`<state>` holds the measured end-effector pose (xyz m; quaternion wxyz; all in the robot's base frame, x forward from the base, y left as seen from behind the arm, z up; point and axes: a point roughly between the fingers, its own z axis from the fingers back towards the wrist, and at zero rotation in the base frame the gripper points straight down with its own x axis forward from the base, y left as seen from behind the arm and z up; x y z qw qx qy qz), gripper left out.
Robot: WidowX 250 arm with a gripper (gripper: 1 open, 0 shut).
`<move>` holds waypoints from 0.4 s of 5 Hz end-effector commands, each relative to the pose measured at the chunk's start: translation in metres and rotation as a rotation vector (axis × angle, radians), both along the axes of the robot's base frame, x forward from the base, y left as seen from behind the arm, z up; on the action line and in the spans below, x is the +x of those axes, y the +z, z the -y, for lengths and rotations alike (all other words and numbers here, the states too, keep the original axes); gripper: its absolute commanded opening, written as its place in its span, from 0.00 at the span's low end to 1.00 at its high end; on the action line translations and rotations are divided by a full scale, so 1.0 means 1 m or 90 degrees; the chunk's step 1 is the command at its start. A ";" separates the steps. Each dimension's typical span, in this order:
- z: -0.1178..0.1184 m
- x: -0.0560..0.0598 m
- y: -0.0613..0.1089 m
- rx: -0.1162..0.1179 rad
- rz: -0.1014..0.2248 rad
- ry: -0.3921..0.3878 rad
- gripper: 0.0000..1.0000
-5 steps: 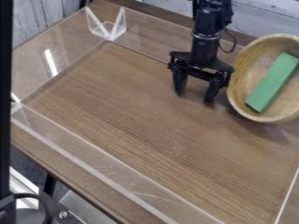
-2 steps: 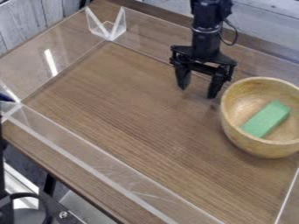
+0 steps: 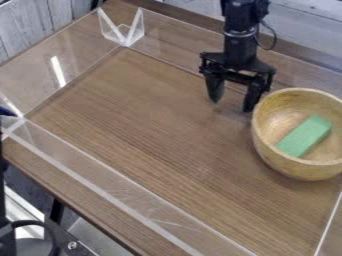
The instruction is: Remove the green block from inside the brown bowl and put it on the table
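Since a second ago, shifted: brown bowl (image 3: 302, 133) now upright nearer the front right, end effector (image 3: 237, 97) slightly further back. Jaws spread wide, empty, pointing down just beside the bowl's far-left rim. Green block (image 3: 309, 136) (flat inside) with long axis running near-left to far-right, above tabletop (image 3: 147, 140)

The arm (image 3: 243, 20) is cut off by the top edge, so only its lower black section shows above the tool (image 3: 235, 93). The counter (image 3: 160, 130) runs out of view at the right edge and the bottom right corner. The brown bowl (image 3: 274, 160) hides the counter beneath it, and its near wall covers the lower end of the green block (image 3: 306, 136). The tool's fingertips are small and dark but stand out against the wood grain.
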<state>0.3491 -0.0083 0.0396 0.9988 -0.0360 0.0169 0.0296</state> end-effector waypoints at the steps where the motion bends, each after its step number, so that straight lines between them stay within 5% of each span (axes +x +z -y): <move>1: 0.008 0.020 0.032 -0.009 0.056 -0.017 1.00; 2: 0.021 0.016 0.023 -0.005 0.055 -0.030 1.00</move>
